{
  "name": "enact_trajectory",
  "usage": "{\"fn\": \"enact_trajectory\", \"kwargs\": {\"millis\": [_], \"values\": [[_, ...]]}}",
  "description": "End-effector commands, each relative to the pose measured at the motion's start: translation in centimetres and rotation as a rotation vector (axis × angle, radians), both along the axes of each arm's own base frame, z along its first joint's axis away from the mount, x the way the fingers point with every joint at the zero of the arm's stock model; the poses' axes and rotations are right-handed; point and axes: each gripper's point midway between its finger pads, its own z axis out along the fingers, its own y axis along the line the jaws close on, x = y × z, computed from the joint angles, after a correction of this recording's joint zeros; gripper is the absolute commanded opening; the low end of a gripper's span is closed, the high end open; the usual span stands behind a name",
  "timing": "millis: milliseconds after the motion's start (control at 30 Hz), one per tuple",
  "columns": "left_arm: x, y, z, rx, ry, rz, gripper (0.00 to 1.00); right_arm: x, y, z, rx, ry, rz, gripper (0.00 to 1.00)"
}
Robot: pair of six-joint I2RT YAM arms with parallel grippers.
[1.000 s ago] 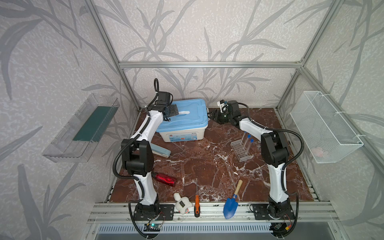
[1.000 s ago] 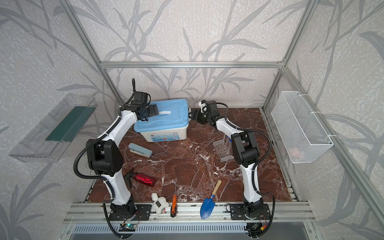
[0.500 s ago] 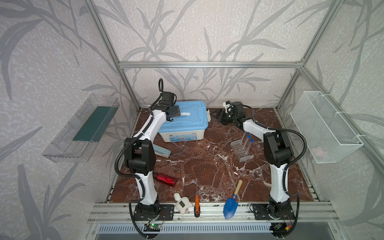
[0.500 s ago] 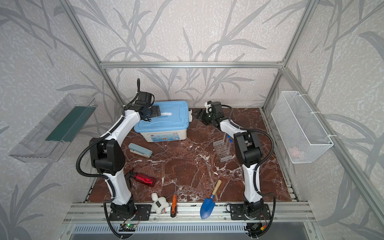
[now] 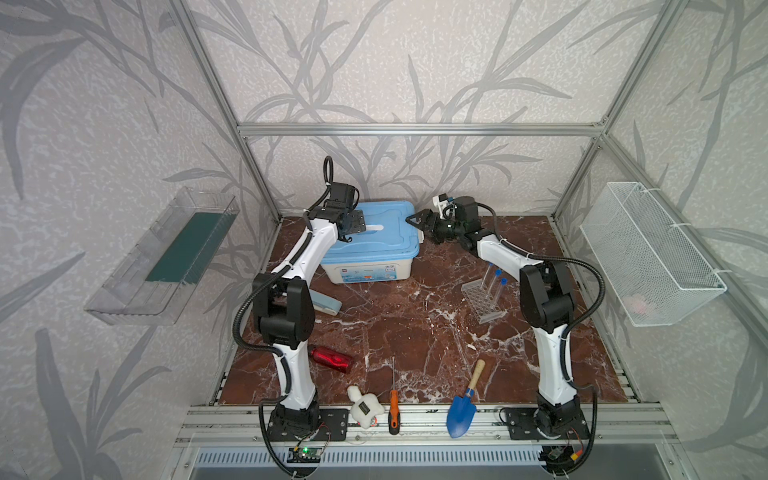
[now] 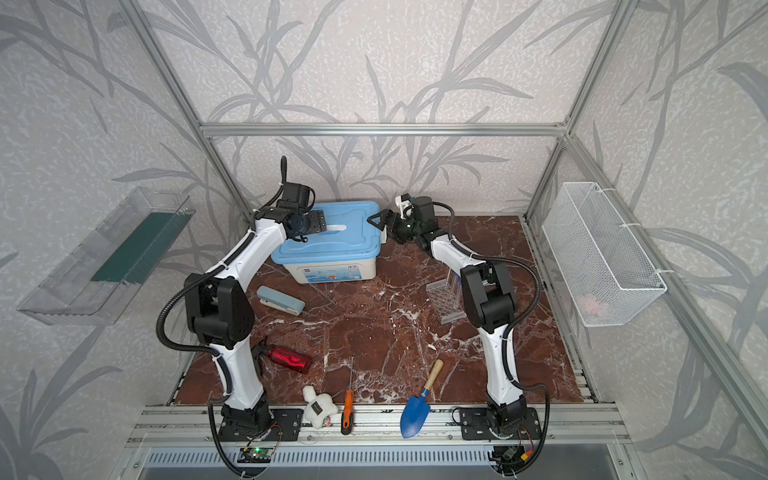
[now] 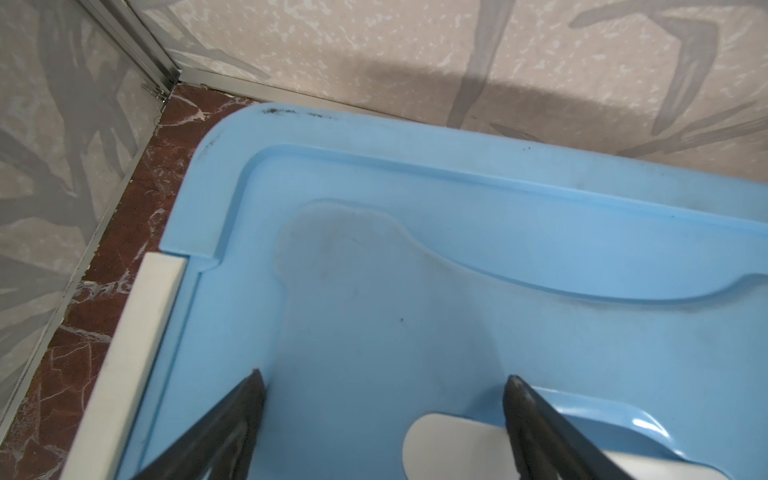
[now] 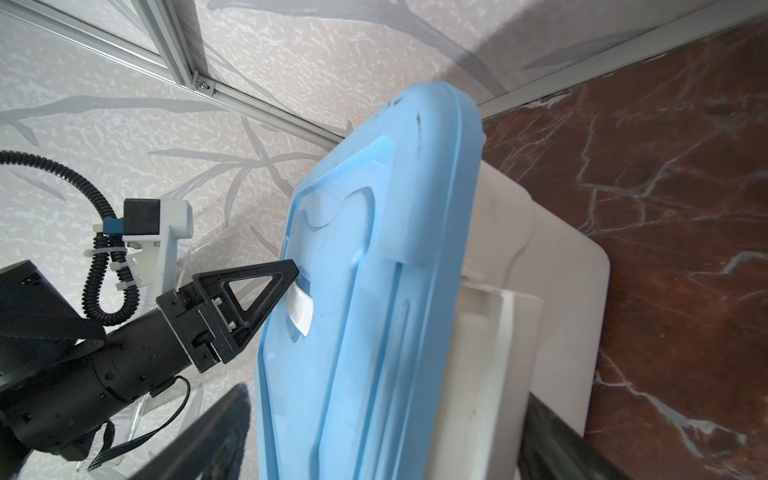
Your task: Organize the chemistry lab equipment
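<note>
Blue-capped test tubes [image 5: 494, 282] stand in the clear grid rack [image 5: 484, 297] on the right of the table; in a top view the rack [image 6: 446, 301] sits partly behind my right arm. A white box with a blue lid [image 5: 374, 237] [image 6: 336, 237] stands at the back. My left gripper [image 5: 355, 224] [image 6: 318, 220] [image 7: 384, 376] hovers open over the lid [image 7: 415, 270], one finger [image 8: 266, 286] by its white handle [image 8: 301, 311]. At the box's right end my right gripper [image 5: 419, 226] [image 6: 380, 228] [image 8: 388, 397] is open, jaws either side of the lid edge [image 8: 374, 291].
A grey-blue stapler [image 5: 328, 303], a red bottle [image 5: 332, 359], a white plush toy [image 5: 365, 409], an orange-handled screwdriver [image 5: 393, 409] and a blue trowel [image 5: 463, 409] lie on the front half. A wire basket [image 5: 648, 253] hangs on the right wall, a clear tray [image 5: 166, 257] on the left.
My right gripper has opened wider and come in against the box's right end. The left gripper has shifted slightly along the lid.
</note>
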Motion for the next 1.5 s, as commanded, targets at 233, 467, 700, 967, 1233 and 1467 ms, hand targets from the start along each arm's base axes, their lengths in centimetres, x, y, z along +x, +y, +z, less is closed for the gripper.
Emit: {"fn": "enact_trajectory", "kwargs": {"millis": [233,467,700,967,1233,1467], "values": [[-2.1,-3.2,-5.8,-0.083,0.17,-0.072,0.9,-4.2,3.5,-0.1,-0.411,-0.105,0.101,0.73],[-2.5,-5.1,-6.5,-0.123,0.175,-0.095,0.89,-5.1,5.2,-0.5,-0.55,-0.154,0.099,0.63],[-2.6,-8.2,-5.3,-0.25,0.135,-0.135,0.88,-2.9,5.5,-2.0,-0.558,-0.128,0.073,0.64],[-0.5,-6.7,1.2,-0.24,-0.016,-0.099,0.91,-2.1,3.1,1.7,-0.569,-0.086,0.074,0.75],[-1.4,-3.6,12.5,-0.15,-0.185,-0.082,0.98,-3.3,-2.5,11.7,-0.67,-0.26,-0.117,0.99],[-7.4,-2.7,18.2,-0.178,-0.334,-0.135,0.99,-8.4,-11.3,18.5,-0.816,-0.33,-0.192,0.99]]}}
